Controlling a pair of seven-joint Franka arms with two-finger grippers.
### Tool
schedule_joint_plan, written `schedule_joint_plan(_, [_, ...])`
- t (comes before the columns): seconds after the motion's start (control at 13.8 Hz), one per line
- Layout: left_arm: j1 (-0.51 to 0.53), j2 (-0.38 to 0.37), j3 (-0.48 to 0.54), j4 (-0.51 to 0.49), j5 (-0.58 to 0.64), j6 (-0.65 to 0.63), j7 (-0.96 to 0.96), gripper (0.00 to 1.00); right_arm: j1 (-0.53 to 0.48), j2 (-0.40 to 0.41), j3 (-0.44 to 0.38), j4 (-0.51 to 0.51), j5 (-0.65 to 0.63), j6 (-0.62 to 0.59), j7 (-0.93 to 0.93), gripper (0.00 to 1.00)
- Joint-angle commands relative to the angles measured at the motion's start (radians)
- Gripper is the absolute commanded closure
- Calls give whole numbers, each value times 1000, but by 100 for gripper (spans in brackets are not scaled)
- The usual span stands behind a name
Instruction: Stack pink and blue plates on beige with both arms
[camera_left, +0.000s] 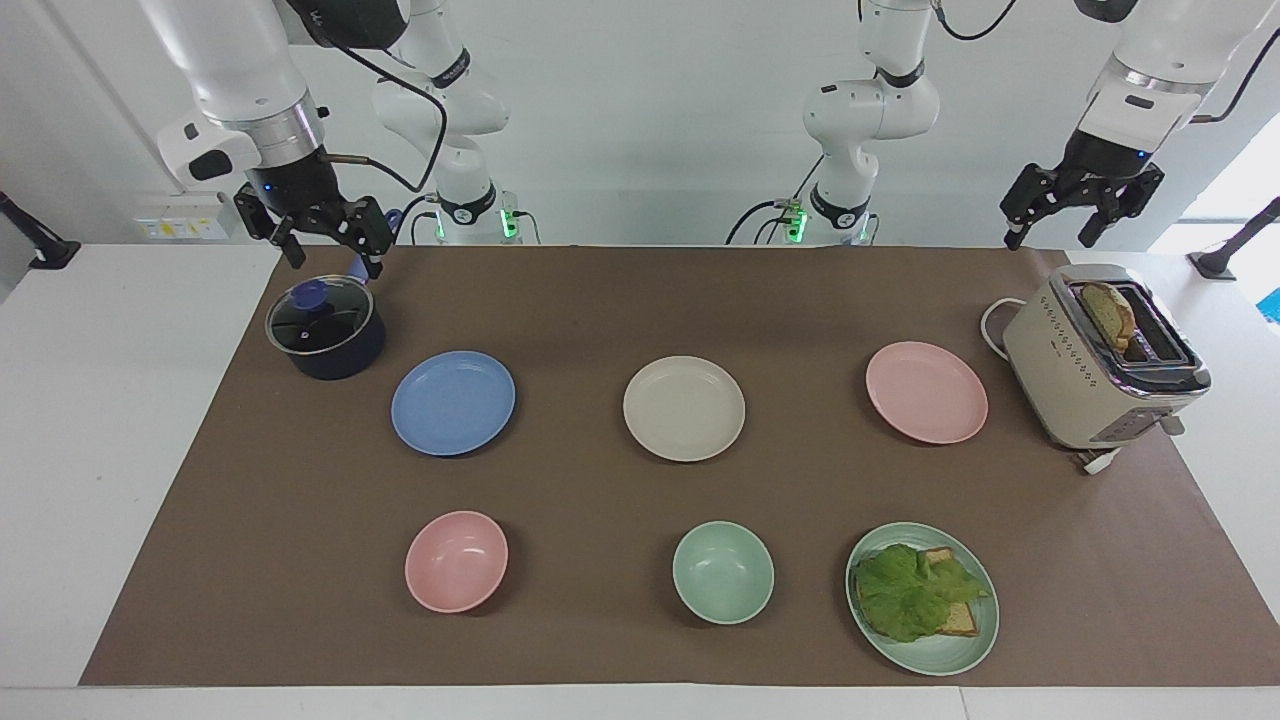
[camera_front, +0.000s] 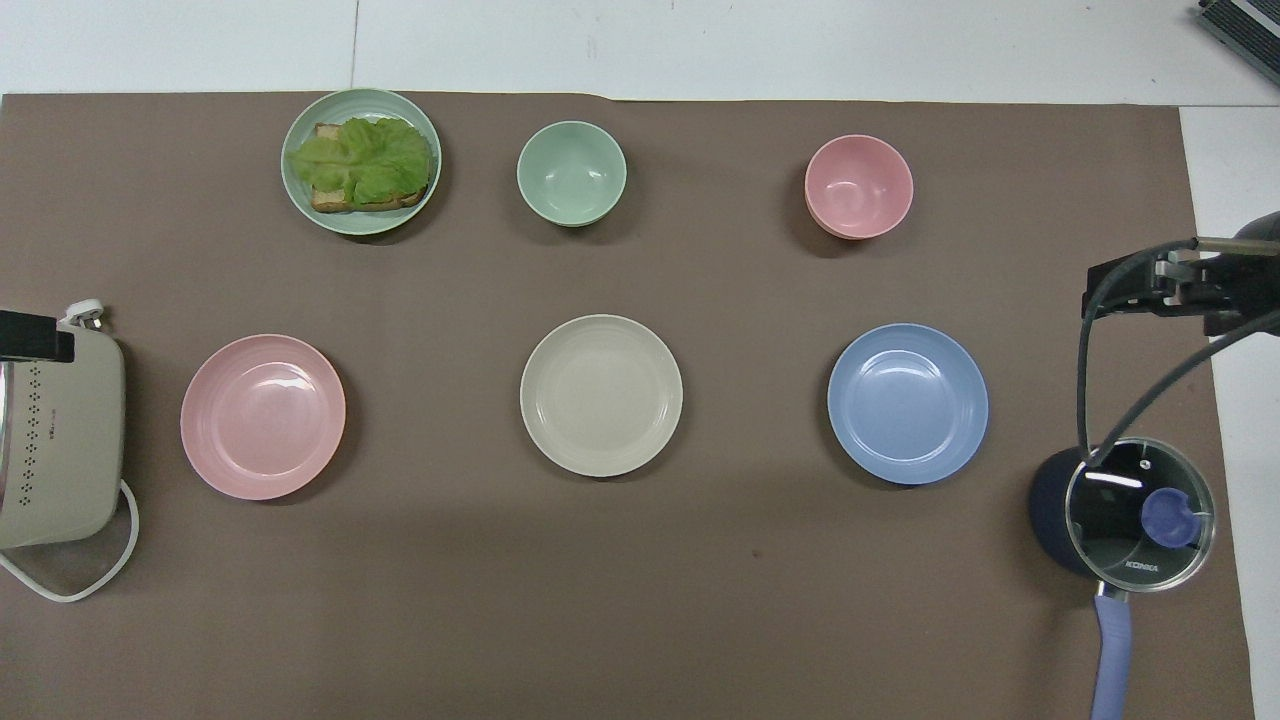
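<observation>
Three plates lie in a row across the brown mat, each apart from the others. The beige plate (camera_left: 684, 408) (camera_front: 601, 395) is in the middle. The blue plate (camera_left: 452, 403) (camera_front: 907, 403) lies toward the right arm's end and the pink plate (camera_left: 926, 392) (camera_front: 262, 416) toward the left arm's end. My right gripper (camera_left: 336, 265) (camera_front: 1140, 285) hangs open and empty near the pot. My left gripper (camera_left: 1048, 242) (camera_front: 35, 337) hangs open and empty over the toaster; in the overhead view only its tip shows.
A dark pot (camera_left: 325, 328) (camera_front: 1125, 515) with a glass lid stands beside the blue plate, a cream toaster (camera_left: 1100, 360) (camera_front: 55, 440) with bread beside the pink plate. Farther from the robots sit a pink bowl (camera_left: 456, 561), a green bowl (camera_left: 723, 572) and a green plate (camera_left: 930, 662) with lettuce and bread.
</observation>
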Motion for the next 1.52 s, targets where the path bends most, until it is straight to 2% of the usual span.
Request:
schedule_joint_plan(0.0, [7,-7,-5,-7,7,-9,13,0,-4,-15,-5,-10,25,-13,-16,0])
schedule_joint_plan(1.16, [10,-9,-5,-13,7,-7,7,0,-5,-15,-7,-11,24,-10,-18,0])
schedule_joint_plan(1.23, [16,-7,-4,-23,7,-7,7,0,-5,-17,-7,-11,24,-10,-18,0])
schedule_joint_plan(1.45, [31,2,-4,-175,10,68,21,0,-5,-17,-8,-11,24,-10,-19,0])
